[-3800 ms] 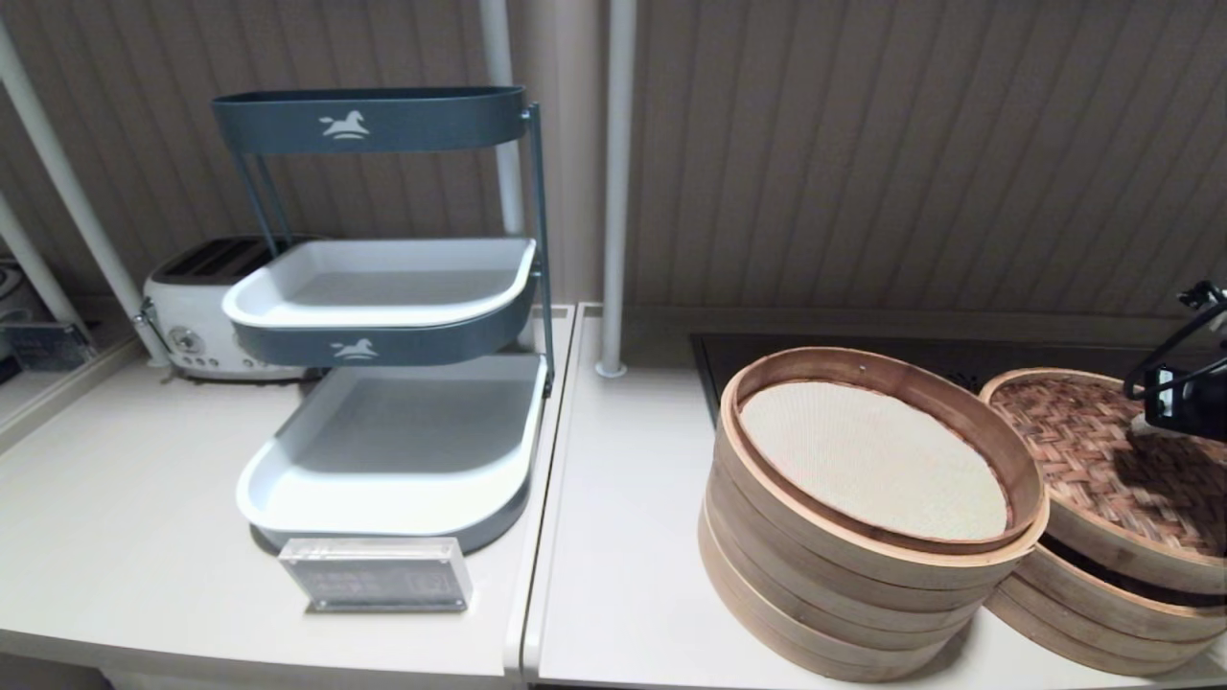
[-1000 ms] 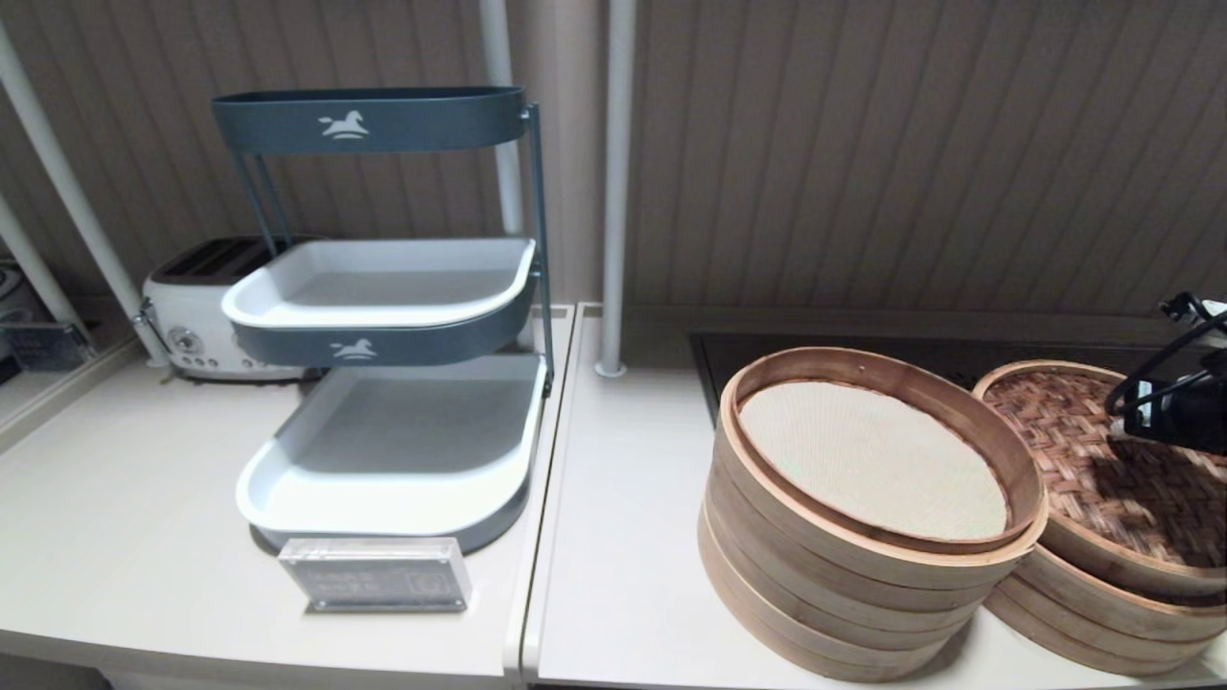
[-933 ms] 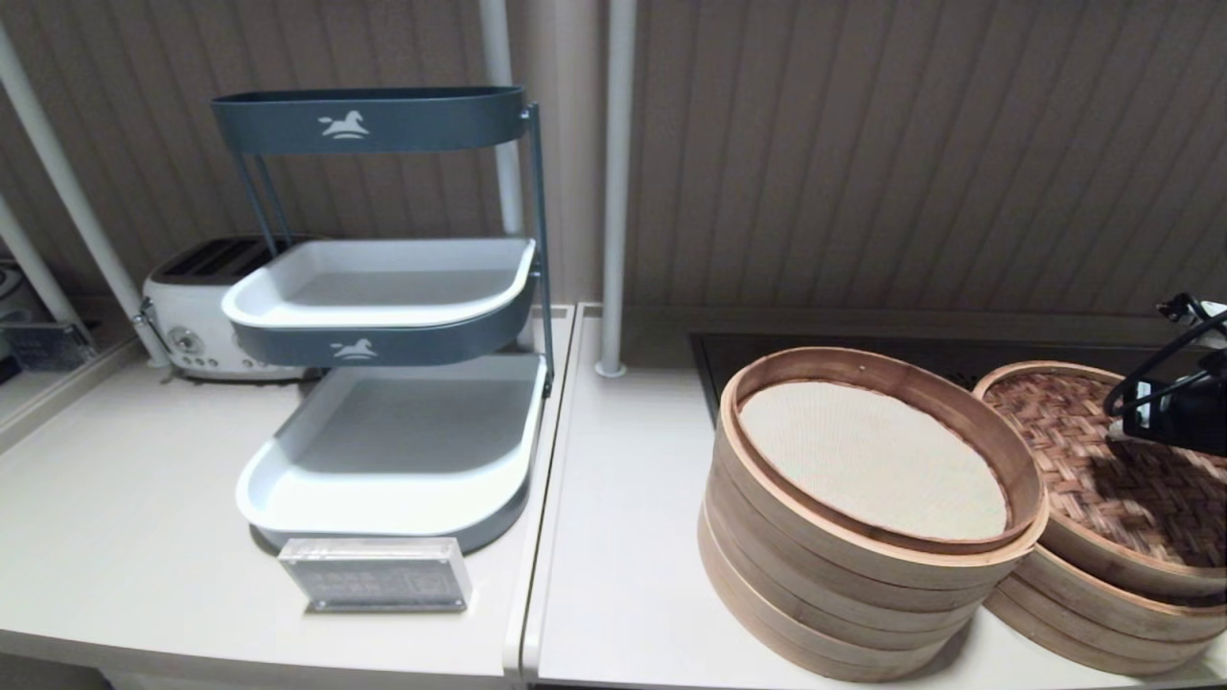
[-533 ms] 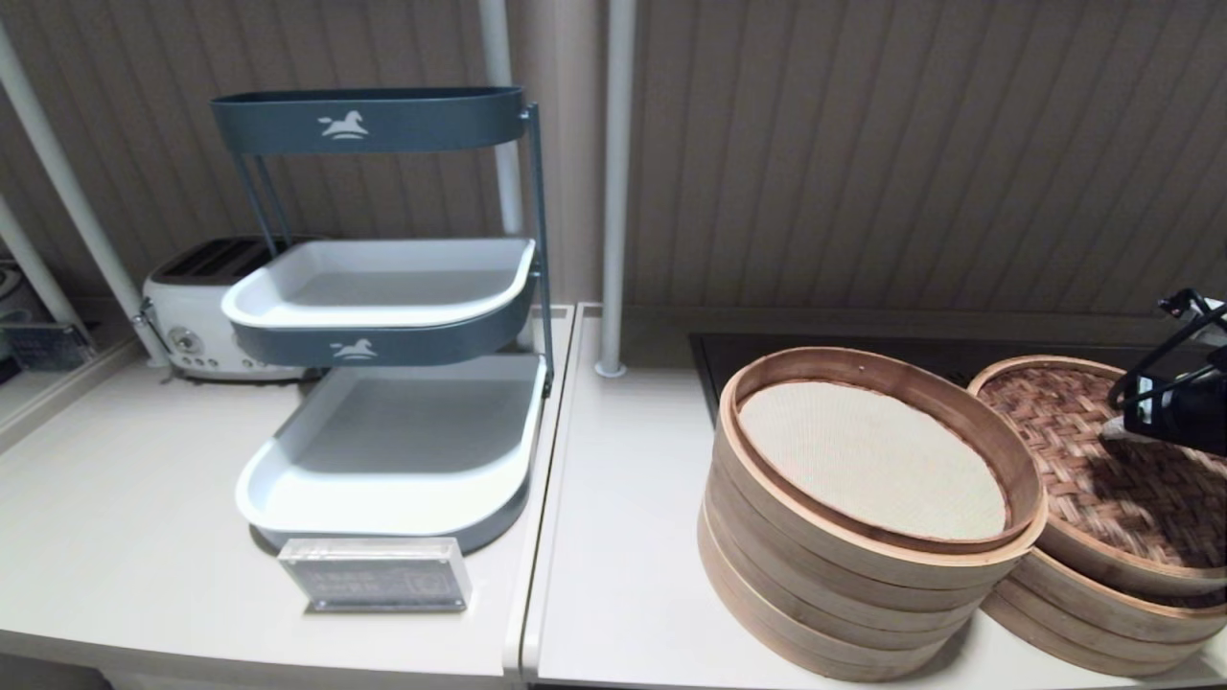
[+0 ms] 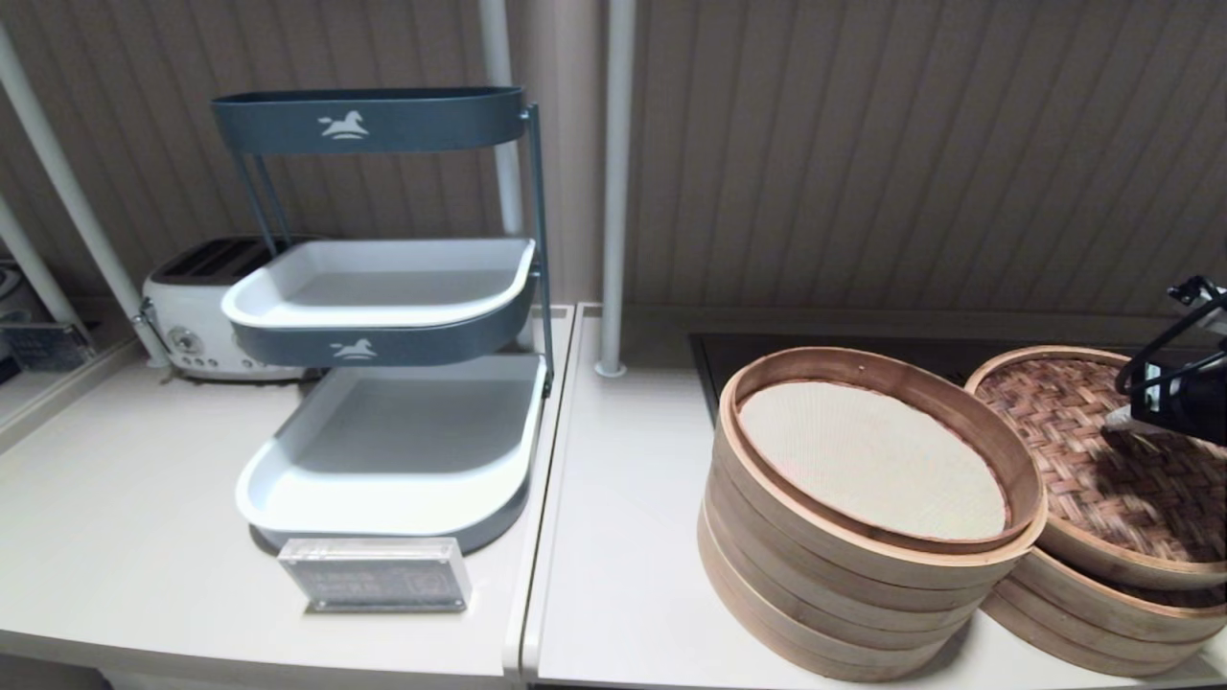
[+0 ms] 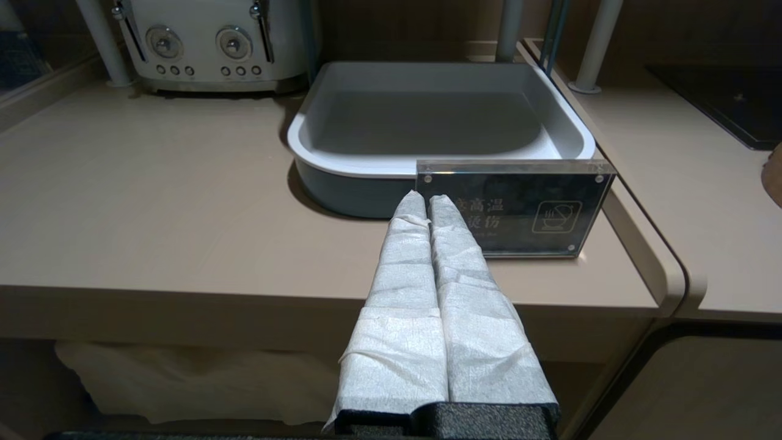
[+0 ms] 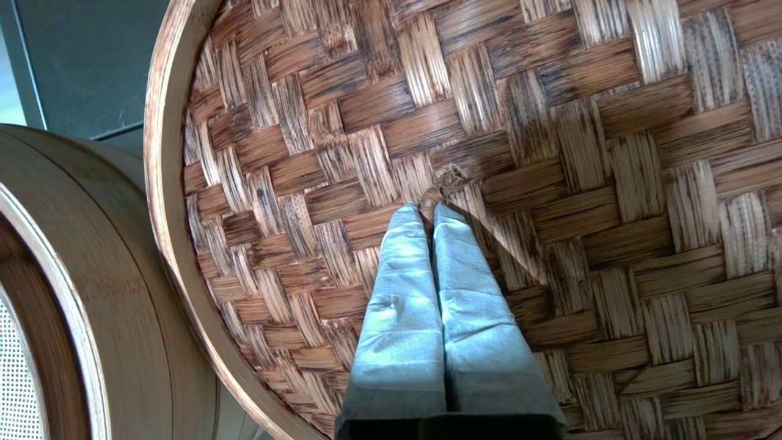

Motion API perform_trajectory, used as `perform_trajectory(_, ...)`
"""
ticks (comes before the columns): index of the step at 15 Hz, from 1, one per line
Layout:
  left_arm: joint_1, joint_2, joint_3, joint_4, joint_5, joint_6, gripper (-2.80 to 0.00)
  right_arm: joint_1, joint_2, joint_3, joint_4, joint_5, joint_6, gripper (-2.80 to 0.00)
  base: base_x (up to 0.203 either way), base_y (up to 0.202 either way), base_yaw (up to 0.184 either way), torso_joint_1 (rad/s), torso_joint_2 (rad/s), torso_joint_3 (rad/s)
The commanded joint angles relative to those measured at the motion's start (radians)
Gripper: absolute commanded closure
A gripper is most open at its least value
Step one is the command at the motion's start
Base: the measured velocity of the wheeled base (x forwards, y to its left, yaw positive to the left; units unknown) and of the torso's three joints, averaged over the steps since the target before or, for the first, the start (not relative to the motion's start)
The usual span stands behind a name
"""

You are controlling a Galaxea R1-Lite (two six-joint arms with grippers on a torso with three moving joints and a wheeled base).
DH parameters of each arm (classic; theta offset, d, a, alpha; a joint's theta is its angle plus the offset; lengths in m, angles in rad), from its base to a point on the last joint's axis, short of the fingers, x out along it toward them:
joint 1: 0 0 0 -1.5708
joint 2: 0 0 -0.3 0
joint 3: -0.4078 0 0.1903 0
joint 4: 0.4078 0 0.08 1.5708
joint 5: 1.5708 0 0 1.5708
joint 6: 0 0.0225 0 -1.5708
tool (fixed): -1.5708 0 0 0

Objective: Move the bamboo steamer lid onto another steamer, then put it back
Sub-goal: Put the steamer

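The bamboo steamer lid, woven reddish-tan with a pale rim band, hangs tilted over the low steamer at the far right. My right gripper comes in from the right edge and is shut on the lid's small loop handle; in the right wrist view the wrapped fingertips pinch the loop at the weave's centre. My left gripper does not show in the head view. It is shut on nothing, in front of the counter's near edge by the acrylic sign.
A taller steamer stack with a cream liner mat stands just left of the lid, nearly touching it. A dark cooktop lies behind. A three-tier grey rack, a white toaster and the sign occupy the left counter.
Over the last second the lid and my right gripper have risen slightly and shifted a little toward the tall stack. Before that the lid had dropped closer to the low steamer.
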Motion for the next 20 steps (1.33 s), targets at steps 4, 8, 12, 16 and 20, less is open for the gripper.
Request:
perform_trajectory(4,0.0,0.0,0.028,-0.001,0.0,0.0,0.0,-0.005,0.0,-0.006,0.0,0.001,0.0,0.0,0.0,0.0,0.0,0.0,0.0,0.0)
perform_trajectory(8,0.0,0.0,0.028,-0.001,0.0,0.0,0.0,-0.01,-0.005,-0.006,0.0,0.005,-0.001,0.0,0.0,0.0,0.0,0.0,0.0,0.0)
perform_trajectory(12,0.0,0.0,0.028,-0.001,0.0,0.0,0.0,-0.01,-0.007,-0.009,0.0,0.006,-0.001,0.0,0.0,0.0,0.0,0.0,0.0,0.0)
perform_trajectory(16,0.0,0.0,0.028,-0.001,0.0,0.0,0.0,-0.016,-0.006,-0.01,-0.001,0.015,-0.001,0.0,0.0,0.0,0.0,0.0,0.0,0.0)
perform_trajectory(20,0.0,0.0,0.028,-0.001,0.0,0.0,0.0,-0.025,-0.007,-0.015,0.0,0.029,0.001,0.0,0.0,0.0,0.0,0.0,0.0,0.0)
